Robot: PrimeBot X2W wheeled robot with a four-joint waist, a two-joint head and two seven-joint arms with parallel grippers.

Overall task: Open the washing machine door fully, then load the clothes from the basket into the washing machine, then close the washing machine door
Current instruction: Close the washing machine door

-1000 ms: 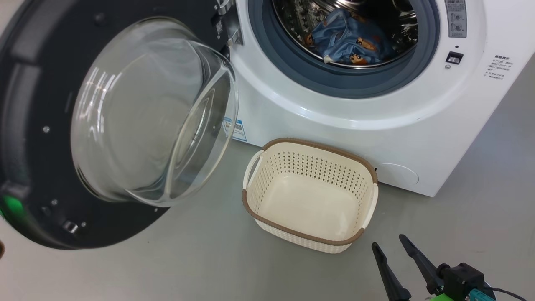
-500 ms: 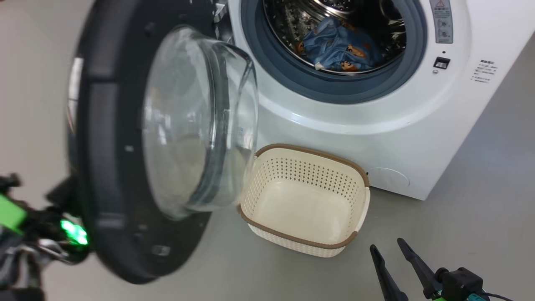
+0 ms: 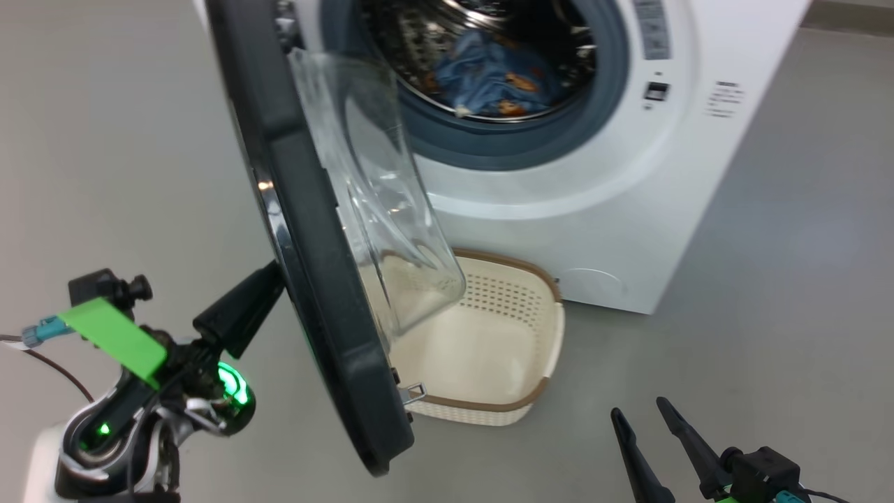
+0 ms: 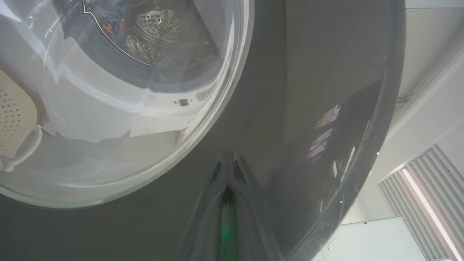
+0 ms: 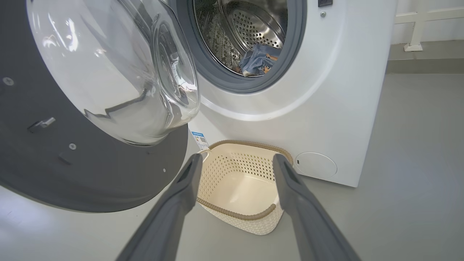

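The big white front-loading washing machine [image 3: 628, 209] stands on the grey floor [image 3: 803, 279]. Inside its perforated steel drum [image 5: 250, 29] lie the light-blue bear-printed clothes [image 3: 489, 80]. The small cream perforated plastic basket [image 3: 489, 349] sits on the floor just before the machine, below its opening. The round black-rimmed glass-bowled door [image 3: 307, 230] hangs from the left of that opening, swung outward, its lower edge near the basket's left end. The left gripper [image 3: 269, 279] touches the door's face turned away from the machine.

Bright, even light, soft shadows.
You see glare on the washing machine door [image 5: 108, 72]; your left wrist view is soft.
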